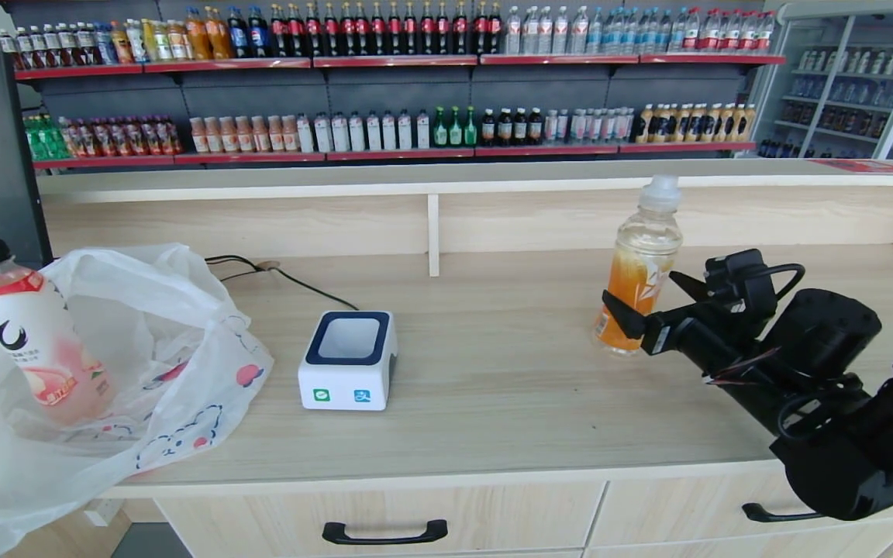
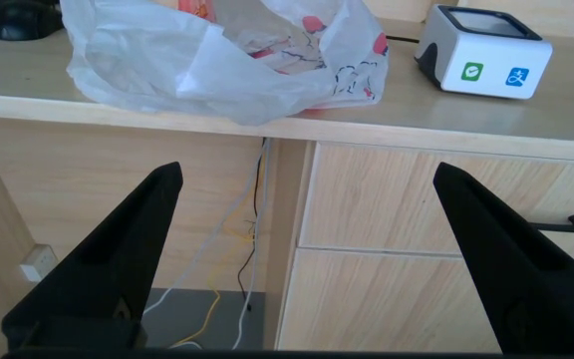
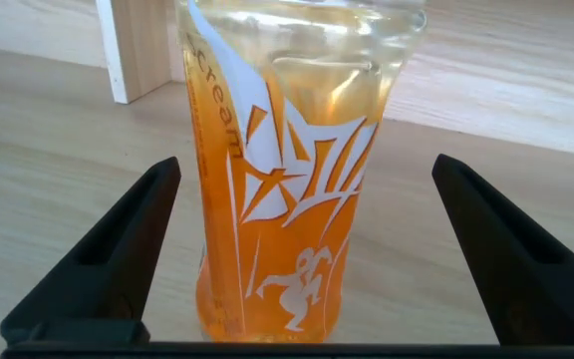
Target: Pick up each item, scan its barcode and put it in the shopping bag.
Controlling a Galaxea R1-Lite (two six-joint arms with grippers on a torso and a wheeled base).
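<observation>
A: What do we have closest to us?

B: The drawer fronts (image 1: 493, 508) under the worktop (image 1: 493, 403), each with a black handle. Our left claw (image 2: 307, 175) hangs in front of them, about level with the worktop's edge. Its fingers are spread wide with nothing between them.

A: And on the worktop itself?

B: At our left the white shopping bag (image 1: 183, 333) slumps over the front edge. A pink bottle (image 1: 36, 341) with a black cap leans a little there. We think it is inside the bag rather than behind it, though the plastic hides its base.

A: The scanner?

B: The scanner (image 1: 348, 359) is a white box with a dark-rimmed window facing up. It sits just right of the bag, not touching it, and its cable (image 1: 299, 284) runs off towards the back.

A: Where is our right claw?

B: The right claw (image 1: 644, 298) is well to the right of the scanner, spread around the lower half of the orange bottle (image 1: 640, 263). The bottle stands upright on the worktop with its white cap on. From the wrist we see a gap between each of the fingers (image 3: 108, 259) and the bottle, so nothing is pinched.

A: And beyond that?

B: A raised ledge (image 1: 493, 174), then shelves (image 1: 400, 151) lined with drinks, and a glass-doored fridge (image 1: 857, 77) at the far right.
</observation>
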